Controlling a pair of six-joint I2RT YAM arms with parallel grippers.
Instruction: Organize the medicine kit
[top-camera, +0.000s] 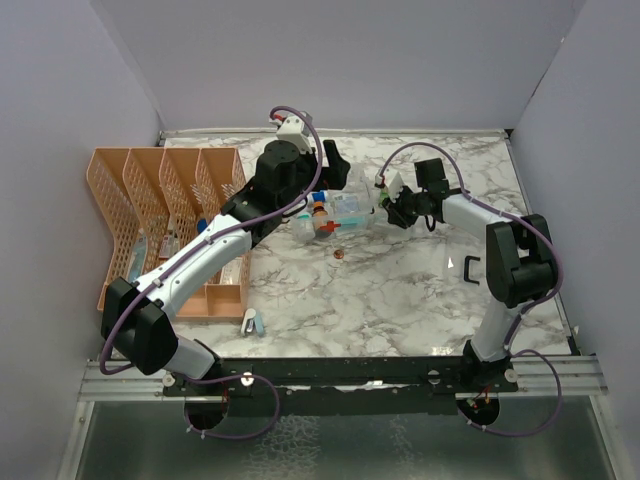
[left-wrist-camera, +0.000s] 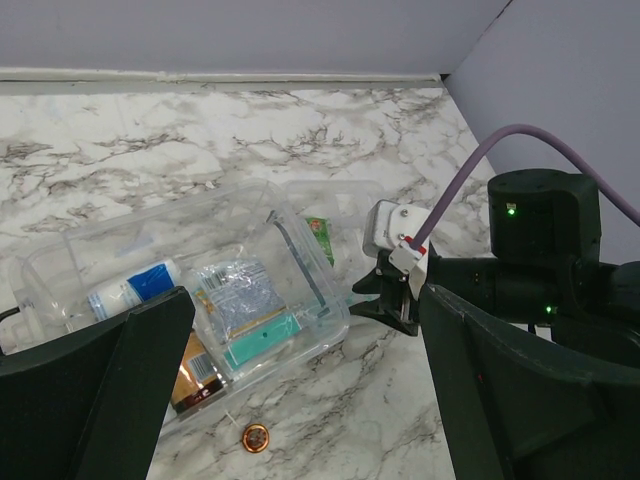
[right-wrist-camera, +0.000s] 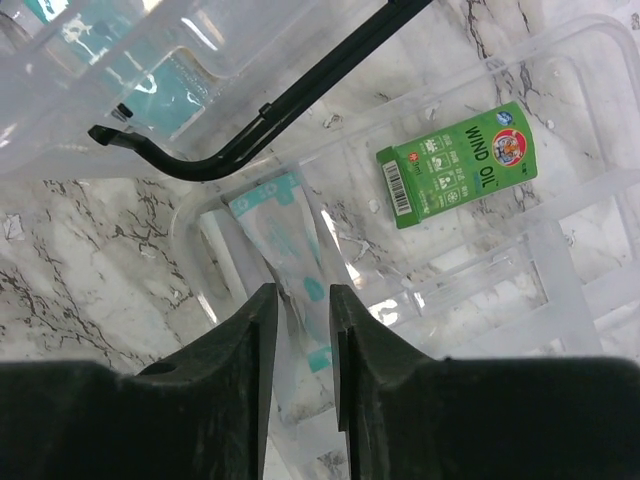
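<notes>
The medicine kit (top-camera: 350, 208) is a clear box lying open at the table's middle back, with a red cross (top-camera: 328, 228) and a black handle (right-wrist-camera: 260, 110). In the left wrist view the box (left-wrist-camera: 300, 330) holds a blue-capped tube (left-wrist-camera: 130, 290), a silver blister pack (left-wrist-camera: 240, 290), and a teal packet and a brown bottle. My left gripper (top-camera: 325, 185) hovers over it, open wide and empty (left-wrist-camera: 305, 300). My right gripper (top-camera: 386, 208) is at the kit's right side, its jaws (right-wrist-camera: 303, 295) opening at a white and teal sachet (right-wrist-camera: 290, 235) over the clear lid. A green WIND OIL box (right-wrist-camera: 455, 165) lies in the lid.
An orange lattice organizer (top-camera: 165, 215) stands at the left with a few items in it. A copper coin (top-camera: 338, 254) lies just in front of the kit, also in the left wrist view (left-wrist-camera: 256, 437). A small pale clip (top-camera: 250, 320) lies near the front left.
</notes>
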